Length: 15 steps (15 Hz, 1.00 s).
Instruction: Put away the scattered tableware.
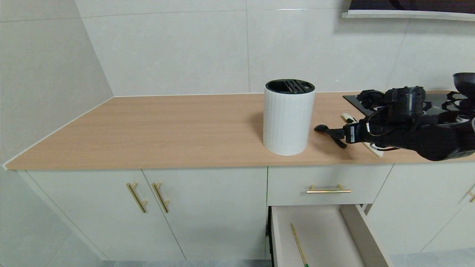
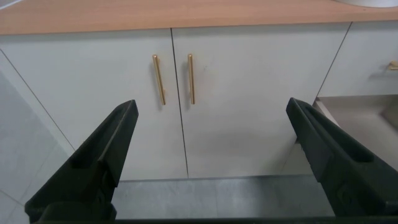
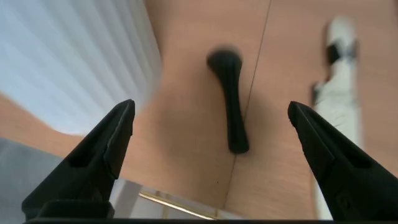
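A white ribbed utensil holder (image 1: 288,122) with a black slotted top stands on the wooden counter (image 1: 167,126). Just to its right lie a black utensil (image 1: 321,128) (image 3: 229,106) with a rounded end and a white utensil (image 1: 348,118) (image 3: 340,93) with a black band. My right gripper (image 1: 339,138) (image 3: 211,111) hovers open above the black utensil and holds nothing; the holder's wall (image 3: 74,56) is close beside it. My left gripper (image 2: 211,109) is open and empty, low down in front of the cabinet doors (image 2: 249,93).
Below the counter a drawer (image 1: 352,222) stands pulled out, with one chopstick (image 1: 298,246) inside. A shut drawer with a gold handle (image 1: 328,191) is above it. A black cooktop (image 1: 438,102) with a dark pot (image 1: 464,83) is at the far right.
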Tool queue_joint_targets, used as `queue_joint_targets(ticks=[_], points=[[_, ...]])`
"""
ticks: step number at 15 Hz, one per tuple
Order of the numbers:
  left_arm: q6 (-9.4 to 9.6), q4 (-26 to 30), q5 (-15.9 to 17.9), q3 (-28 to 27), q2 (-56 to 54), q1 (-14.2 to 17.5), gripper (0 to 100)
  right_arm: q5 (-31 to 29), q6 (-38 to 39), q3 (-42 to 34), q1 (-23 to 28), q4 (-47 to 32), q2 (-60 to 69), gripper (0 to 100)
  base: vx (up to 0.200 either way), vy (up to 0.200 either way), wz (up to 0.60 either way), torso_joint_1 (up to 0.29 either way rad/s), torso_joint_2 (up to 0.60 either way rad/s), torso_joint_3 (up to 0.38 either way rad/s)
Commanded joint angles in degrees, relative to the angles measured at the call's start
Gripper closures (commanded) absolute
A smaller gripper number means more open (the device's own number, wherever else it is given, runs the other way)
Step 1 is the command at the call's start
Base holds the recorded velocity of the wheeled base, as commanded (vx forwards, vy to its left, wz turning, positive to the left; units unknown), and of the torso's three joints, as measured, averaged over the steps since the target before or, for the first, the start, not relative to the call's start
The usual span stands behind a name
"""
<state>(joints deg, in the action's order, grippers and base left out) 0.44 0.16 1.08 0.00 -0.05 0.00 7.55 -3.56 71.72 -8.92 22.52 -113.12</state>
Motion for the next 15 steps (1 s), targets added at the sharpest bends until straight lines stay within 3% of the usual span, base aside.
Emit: queue_joint_targets(ticks=[1, 15], points=[[0.00, 0.0, 0.0, 0.0, 0.0, 0.0, 0, 0.0, 0.0, 1.5, 0.7, 0.0, -4.5, 0, 0.000, 0.000, 0.00, 0.000, 0.00, 0.000], [0.00, 0.0, 0.0, 0.0, 0.0, 0.0, 0, -0.6, -1.4, 4.4, 2.1, 6.6, -12.5, 0, 0.000, 0.000, 0.00, 0.000, 0.00, 0.000]])
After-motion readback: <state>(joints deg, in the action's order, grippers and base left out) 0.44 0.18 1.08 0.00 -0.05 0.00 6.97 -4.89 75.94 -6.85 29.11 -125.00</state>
